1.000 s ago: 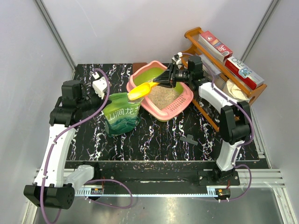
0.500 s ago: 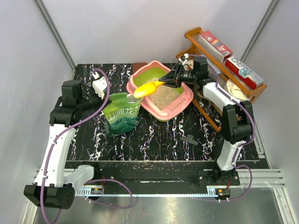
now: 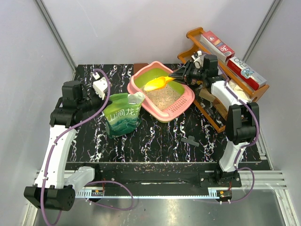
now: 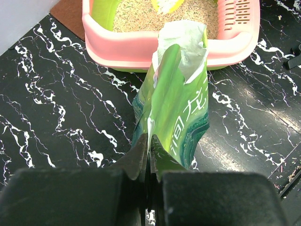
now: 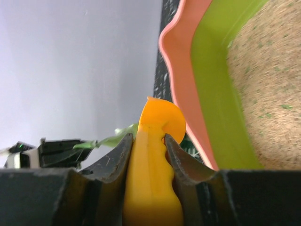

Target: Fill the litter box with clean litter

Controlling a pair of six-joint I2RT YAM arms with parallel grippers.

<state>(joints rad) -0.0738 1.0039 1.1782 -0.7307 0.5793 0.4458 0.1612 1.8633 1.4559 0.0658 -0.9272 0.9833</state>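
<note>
Left wrist: bag partly hides litter box.

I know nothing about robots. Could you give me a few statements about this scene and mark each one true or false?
1. The right pincer grips the yellow scoop by its handle. True.
2. The litter box is completely empty. False: beige litter covers much of its floor.
3. The left pincer is shut on the green bag. True.
4. The green bag lies inside the litter box. False: it stands on the table, just outside the box's pink wall.
5. The scoop's bowl hangs over the bag. False: it is over the litter box.
</note>
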